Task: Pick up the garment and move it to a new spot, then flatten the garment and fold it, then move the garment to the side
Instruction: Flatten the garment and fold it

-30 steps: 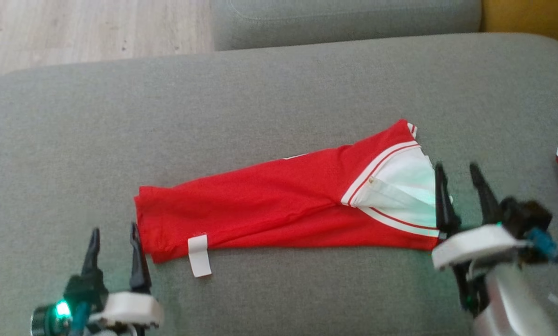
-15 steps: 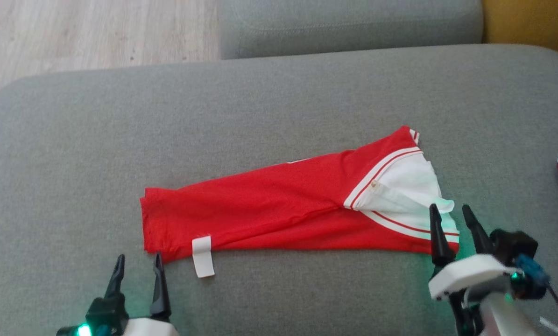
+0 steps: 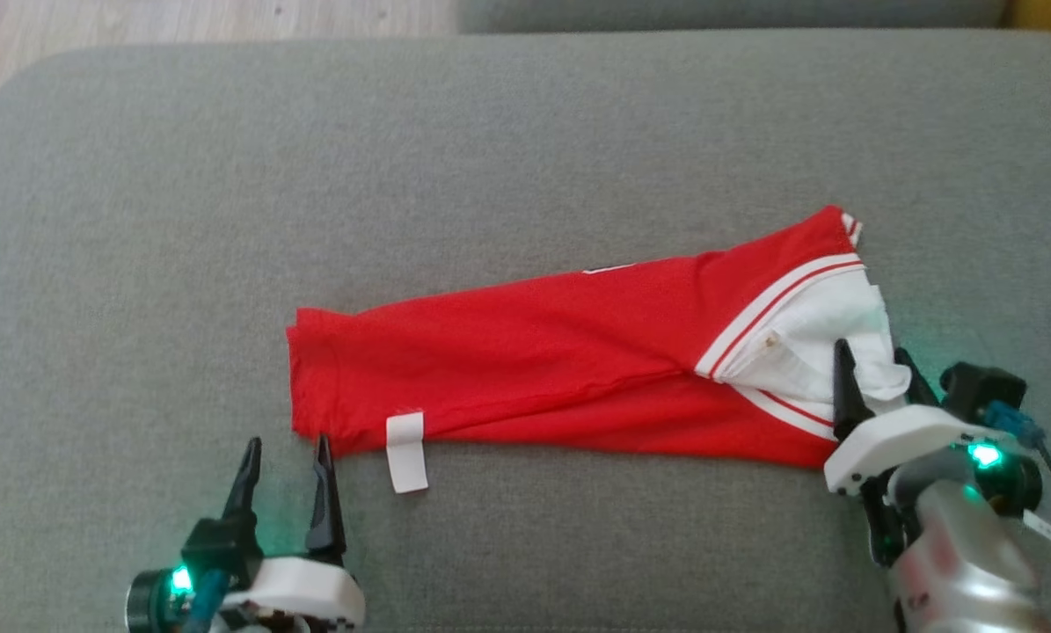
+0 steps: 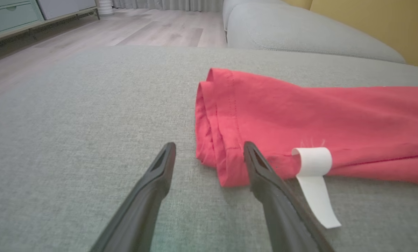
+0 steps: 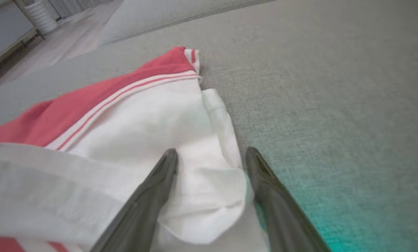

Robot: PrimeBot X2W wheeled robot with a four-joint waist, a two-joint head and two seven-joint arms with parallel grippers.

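A red garment [image 3: 560, 360] with white striped trim and a white collar lies folded into a long strip across the grey couch cushion [image 3: 490, 158]. A white care tag [image 3: 406, 451] sticks out at its near left end. My left gripper [image 3: 283, 453] is open just short of the garment's left hem [image 4: 212, 140], one finger beside the fold. My right gripper [image 3: 877, 365] is open at the right end, its fingers straddling the white collar flap [image 5: 209, 175] without closing on it.
The cushion's left edge drops to a pale wood floor [image 3: 138, 22]. A second grey couch section [image 4: 299, 31] and a yellow one [image 4: 369, 21] lie beyond. A low cabinet [image 4: 9, 14] stands across the floor.
The head camera shifted, moving the whole scene up and right. My right gripper drew back and then came in over the collar flap; the left gripper drew back and now sits near the left hem.
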